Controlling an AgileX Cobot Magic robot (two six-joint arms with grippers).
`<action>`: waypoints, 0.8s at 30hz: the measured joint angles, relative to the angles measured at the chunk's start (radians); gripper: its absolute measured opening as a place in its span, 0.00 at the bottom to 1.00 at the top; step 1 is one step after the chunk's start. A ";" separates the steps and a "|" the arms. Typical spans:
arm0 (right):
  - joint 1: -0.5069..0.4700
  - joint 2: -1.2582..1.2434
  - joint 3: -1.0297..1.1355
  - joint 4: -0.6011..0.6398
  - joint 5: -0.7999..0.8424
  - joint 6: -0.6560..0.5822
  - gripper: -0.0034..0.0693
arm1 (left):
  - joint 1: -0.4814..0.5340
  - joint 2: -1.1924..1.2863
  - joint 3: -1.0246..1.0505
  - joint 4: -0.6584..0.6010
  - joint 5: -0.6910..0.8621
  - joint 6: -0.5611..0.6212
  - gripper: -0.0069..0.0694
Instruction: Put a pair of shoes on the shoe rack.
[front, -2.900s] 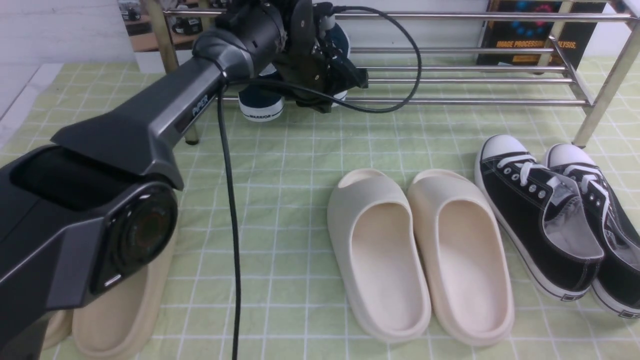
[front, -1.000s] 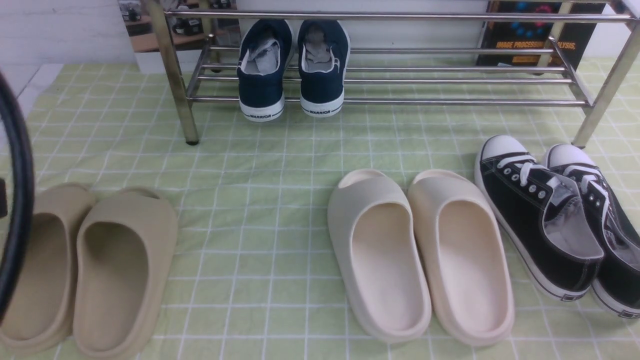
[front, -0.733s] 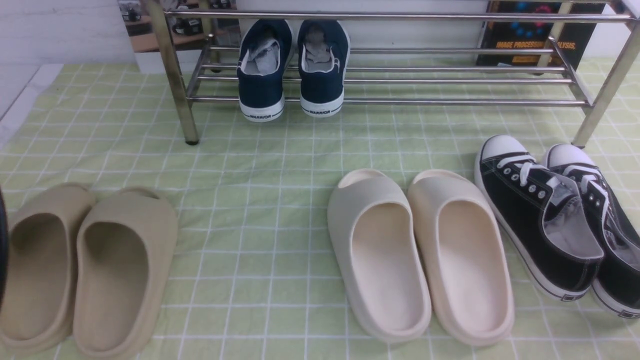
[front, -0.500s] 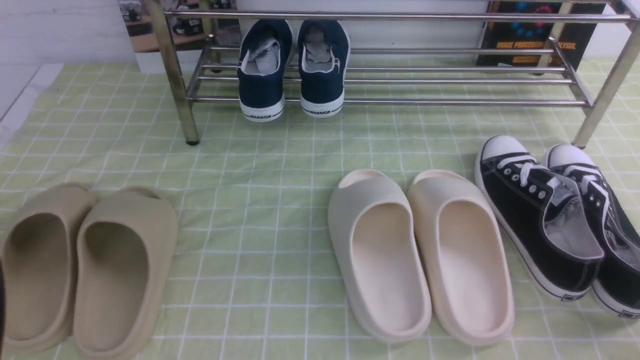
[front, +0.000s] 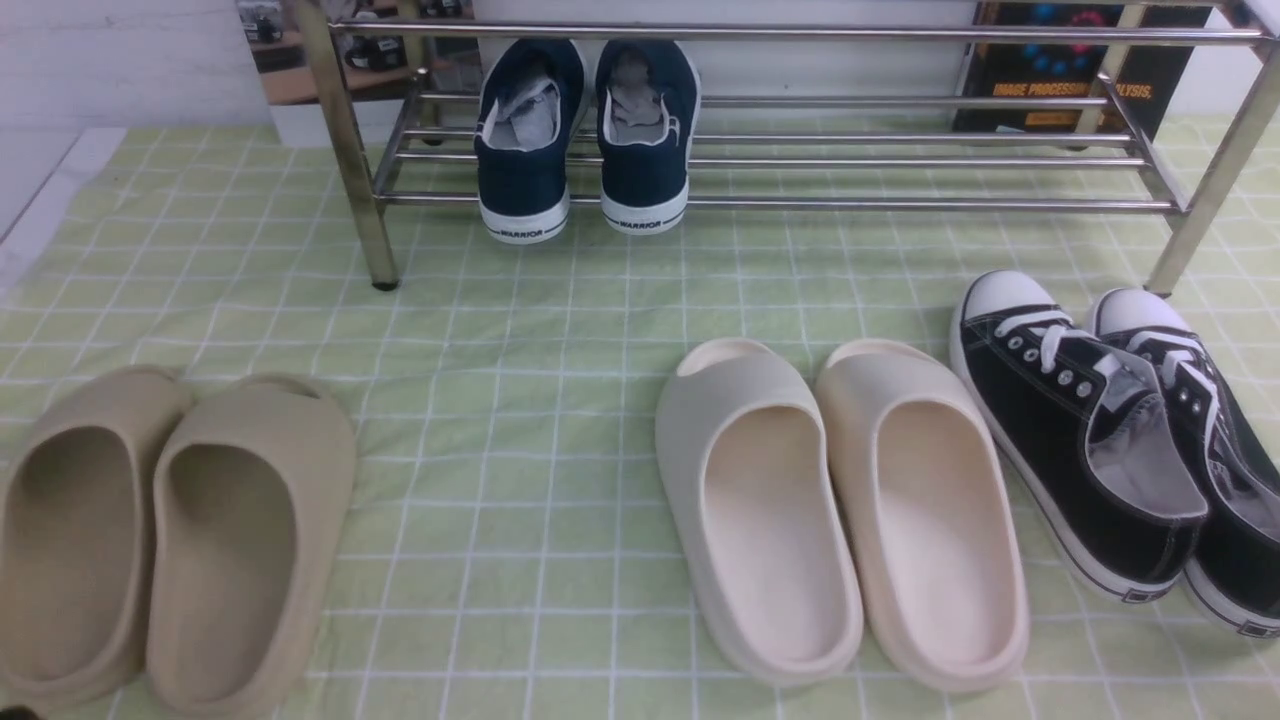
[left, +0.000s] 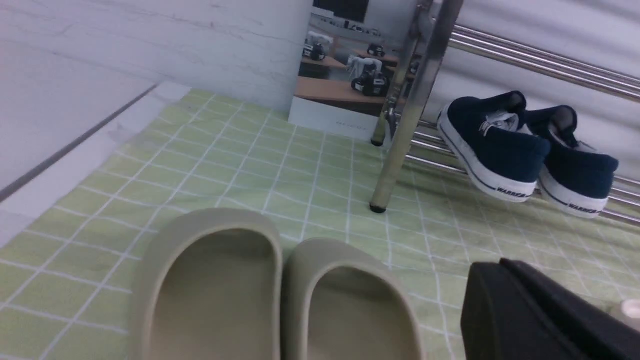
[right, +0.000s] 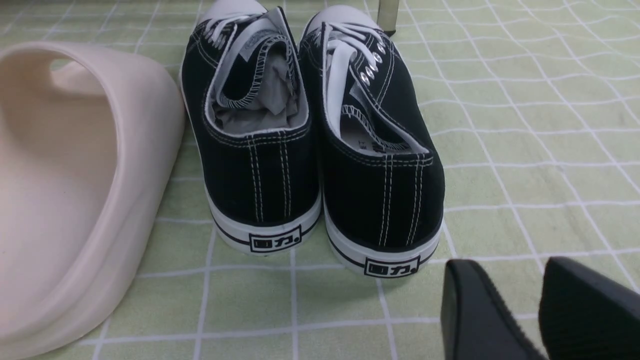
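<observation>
On the lower bars of the shoe rack (front: 900, 203), pair of shoes (front: 585, 140) side by side near its left end, heels outward, right gripper (right: 540, 310) jaws slightly apart, empty, beside black sneakers (right: 310, 130), left gripper (left: 545, 315) jaw state indeterminate.

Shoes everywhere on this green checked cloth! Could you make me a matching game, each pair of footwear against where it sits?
Things:
1. navy blue canvas slip-on sneakers
2. black lace-up sneakers with white toe caps
3. tan foam slides
4. cream foam slides

Places, front view:
A. cloth, far left
B. chrome tube shoe rack, heels overhanging
C. cloth, middle
D. cloth, far right

Pairs: 1-B, 2-D, 3-A, 4-C
</observation>
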 joint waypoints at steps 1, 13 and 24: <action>0.000 0.000 0.000 0.000 0.000 0.000 0.38 | 0.004 -0.017 0.035 0.000 -0.009 0.000 0.07; 0.000 0.000 0.000 0.000 0.000 0.000 0.38 | -0.020 -0.026 0.071 -0.043 0.139 0.108 0.07; 0.000 0.000 0.000 0.000 0.000 0.000 0.38 | -0.022 -0.026 0.072 -0.077 0.230 0.128 0.07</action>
